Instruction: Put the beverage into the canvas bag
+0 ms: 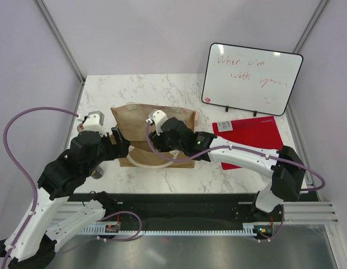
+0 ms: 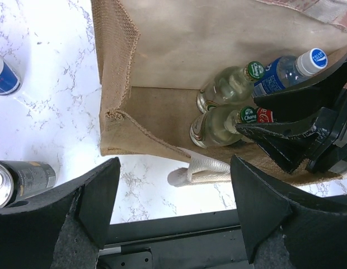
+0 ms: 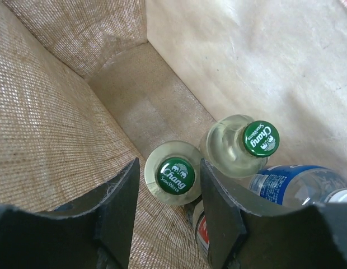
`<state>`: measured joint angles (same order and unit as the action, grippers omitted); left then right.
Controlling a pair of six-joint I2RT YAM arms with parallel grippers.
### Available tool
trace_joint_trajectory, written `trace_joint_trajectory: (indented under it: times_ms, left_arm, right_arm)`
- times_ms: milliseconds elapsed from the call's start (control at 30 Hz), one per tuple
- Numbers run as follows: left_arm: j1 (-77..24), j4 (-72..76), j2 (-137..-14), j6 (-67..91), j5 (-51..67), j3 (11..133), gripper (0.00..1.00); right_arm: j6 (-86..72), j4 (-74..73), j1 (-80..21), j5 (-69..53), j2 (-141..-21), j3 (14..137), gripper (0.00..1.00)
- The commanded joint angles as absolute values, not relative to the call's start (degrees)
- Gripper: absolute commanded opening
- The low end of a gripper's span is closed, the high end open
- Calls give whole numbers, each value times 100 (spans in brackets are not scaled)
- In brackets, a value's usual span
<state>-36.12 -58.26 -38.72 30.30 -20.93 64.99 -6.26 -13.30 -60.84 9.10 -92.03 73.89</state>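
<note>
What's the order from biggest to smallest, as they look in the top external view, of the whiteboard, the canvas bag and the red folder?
1. whiteboard
2. canvas bag
3. red folder

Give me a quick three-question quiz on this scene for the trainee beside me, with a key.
1. True or false: the left gripper hangs open outside the tan fabric canvas bag.
2. How many green-capped clear glass bottles stand in the bag?
3. Which reaches inside the bag? A: left gripper. B: right gripper. C: neither.
Key: 1 true; 2 two; 3 B.
</note>
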Motion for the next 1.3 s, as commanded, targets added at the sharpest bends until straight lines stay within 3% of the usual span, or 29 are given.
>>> trace_joint_trajectory:
  times_ms: [0,333,567,933,1267]
  left_arm:
    - [-3621,-5845,-3806,2830,-2241,6750,86]
    - [-3621,-5433,-3850,2453,-2136,6671,89]
    - [-3621,-5238,-3823,2207,-1706,6688,89]
    - [-3621,-4922,-3621,1899,-1108,6522,89]
    - [-3621,-4755,-3656,1494,-642,6618,89]
  right_arm:
    - [-703,-1300,-6047,985,-8974,7900,55]
    - [-896,-1713,-6021,1028,-8640,8876,55]
    - [-1702,-2835,-5915,2511,-8430,9676,55]
    - [-4744,-5219,-4685,5666,-6629,8404,61]
    - [-7363,-8082,-3692,6609,-6354,7814,62]
